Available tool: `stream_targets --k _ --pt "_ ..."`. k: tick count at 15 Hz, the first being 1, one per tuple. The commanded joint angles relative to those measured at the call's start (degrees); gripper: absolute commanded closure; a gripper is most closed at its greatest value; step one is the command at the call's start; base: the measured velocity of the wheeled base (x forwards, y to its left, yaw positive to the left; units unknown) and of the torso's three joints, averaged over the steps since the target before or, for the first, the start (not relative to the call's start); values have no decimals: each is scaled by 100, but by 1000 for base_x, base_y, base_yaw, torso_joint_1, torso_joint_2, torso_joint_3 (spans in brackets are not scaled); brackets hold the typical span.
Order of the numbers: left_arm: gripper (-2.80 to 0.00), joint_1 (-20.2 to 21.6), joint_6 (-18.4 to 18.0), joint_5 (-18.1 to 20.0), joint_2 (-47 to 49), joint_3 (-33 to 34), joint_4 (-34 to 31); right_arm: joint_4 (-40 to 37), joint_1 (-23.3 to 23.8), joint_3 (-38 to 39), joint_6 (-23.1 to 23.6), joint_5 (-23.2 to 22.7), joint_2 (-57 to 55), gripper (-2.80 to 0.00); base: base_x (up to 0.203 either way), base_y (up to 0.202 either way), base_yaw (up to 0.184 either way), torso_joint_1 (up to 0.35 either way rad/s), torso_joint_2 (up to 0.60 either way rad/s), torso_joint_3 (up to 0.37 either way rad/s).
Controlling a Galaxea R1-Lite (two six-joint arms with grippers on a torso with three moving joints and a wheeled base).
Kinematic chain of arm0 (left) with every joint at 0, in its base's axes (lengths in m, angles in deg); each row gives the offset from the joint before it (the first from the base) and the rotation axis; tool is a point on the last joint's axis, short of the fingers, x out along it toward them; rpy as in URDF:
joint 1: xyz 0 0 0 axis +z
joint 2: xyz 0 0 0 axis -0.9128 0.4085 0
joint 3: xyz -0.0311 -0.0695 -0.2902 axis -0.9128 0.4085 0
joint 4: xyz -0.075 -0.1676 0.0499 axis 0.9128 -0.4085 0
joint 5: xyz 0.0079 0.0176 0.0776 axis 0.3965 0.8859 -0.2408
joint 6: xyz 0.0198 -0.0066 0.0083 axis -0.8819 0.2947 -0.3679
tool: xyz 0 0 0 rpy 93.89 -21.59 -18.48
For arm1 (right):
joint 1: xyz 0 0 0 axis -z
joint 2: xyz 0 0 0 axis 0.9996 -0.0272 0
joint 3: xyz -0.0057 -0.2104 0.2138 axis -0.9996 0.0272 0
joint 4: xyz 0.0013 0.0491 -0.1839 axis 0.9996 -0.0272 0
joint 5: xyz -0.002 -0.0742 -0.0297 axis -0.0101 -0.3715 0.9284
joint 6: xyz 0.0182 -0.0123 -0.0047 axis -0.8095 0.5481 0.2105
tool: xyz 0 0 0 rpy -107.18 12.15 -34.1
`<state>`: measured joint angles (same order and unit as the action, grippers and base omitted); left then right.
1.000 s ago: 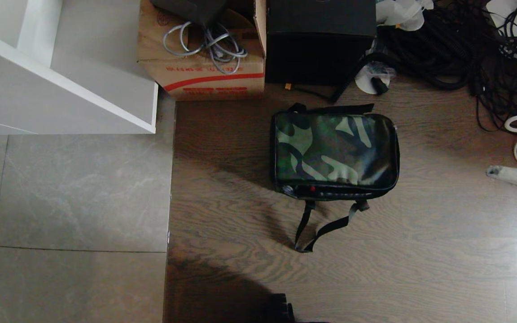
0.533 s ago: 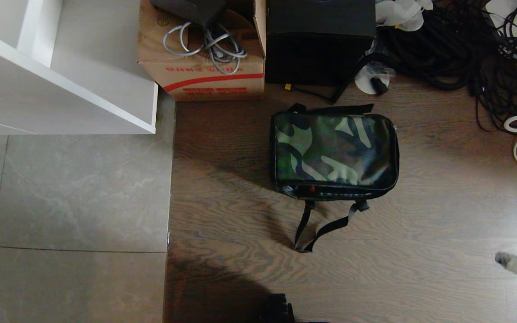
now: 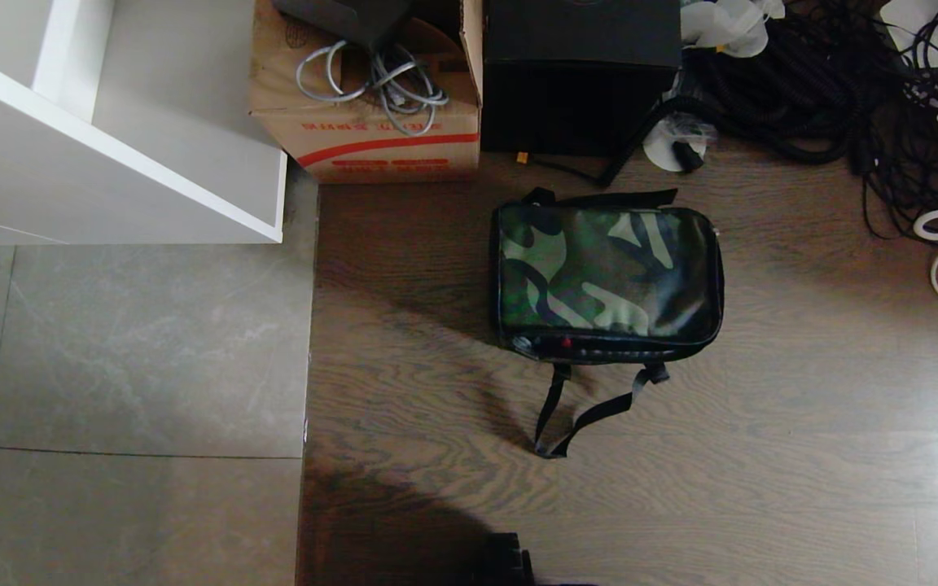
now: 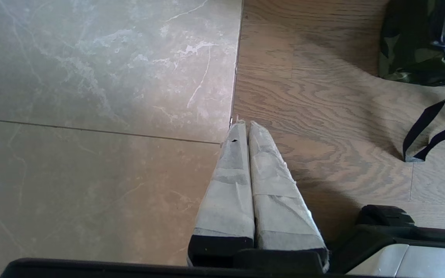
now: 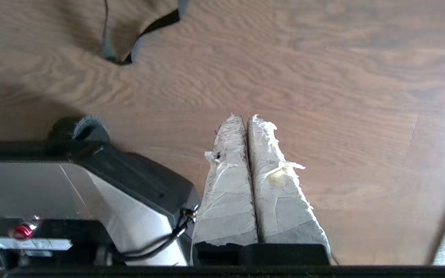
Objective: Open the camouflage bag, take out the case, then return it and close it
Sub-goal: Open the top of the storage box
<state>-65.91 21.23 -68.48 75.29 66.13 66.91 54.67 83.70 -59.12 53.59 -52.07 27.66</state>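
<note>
- Wood-grain floor (image 3: 762, 488) under the work area; grey stone tile (image 3: 127, 350) alongside it, seam running between the two.
- camouflage bag (image 3: 606, 277) lies flat on the wood, zipped shut, black strap loop (image 3: 579, 411) trailing off its near edge. Case not visible.
- left tool (image 4: 244, 124): taped fingers (image 4: 228, 185) pressed together, closed on nothing, hanging over the tile/wood seam. Bag corner (image 4: 408, 46) and strap (image 4: 431, 135) are ahead of it and off to one side, well apart.
- right tool (image 5: 243, 117): taped fingers (image 5: 280, 193) also pressed together, empty, over bare wood. Strap loop (image 5: 137, 42) is ahead of it, apart. Robot base (image 5: 91, 185) just beside it.
- Neither tool shows in the head view; nothing between either tool and the bag.
- Beyond the bag: cardboard box (image 3: 371, 122) with grey cables (image 3: 379, 81), tall black box (image 3: 579, 77) beside it, near the bag's far edge.
- Black cable tangle (image 3: 843, 89) past the bag's far-right corner, clear plastic wrap (image 3: 677, 138) next to it.
- White shelf unit (image 3: 111, 146) over the tile, well apart from the bag.
</note>
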Motion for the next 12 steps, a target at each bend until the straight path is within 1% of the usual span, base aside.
stream_targets --k 1,2,3,4,5,6,12 --pt "0 -6 3 -4 0 44 2 394 -81 357 30 51 110 0 0 0 0 0 0 0" --pt "0 1 3 -4 0 44 2 739 -77 464 17 31 109 0 0 0 0 0 0 0" --pt "0 2 3 -4 0 44 2 787 -68 500 85 -94 88 0 0 0 0 0 0 0" --pt "0 -1 3 -4 0 44 2 659 39 497 175 -319 69 0 0 0 0 0 0 0" --pt "0 -6 3 -4 0 44 2 574 330 531 229 -400 153 0 0 0 0 0 0 0" --pt "0 -6 3 -4 0 44 2 494 447 542 239 -420 404 0 0 0 0 0 0 0" --pt "0 2 3 -4 0 44 2 552 431 608 157 -418 1811 0 0 0 0 0 0 0"
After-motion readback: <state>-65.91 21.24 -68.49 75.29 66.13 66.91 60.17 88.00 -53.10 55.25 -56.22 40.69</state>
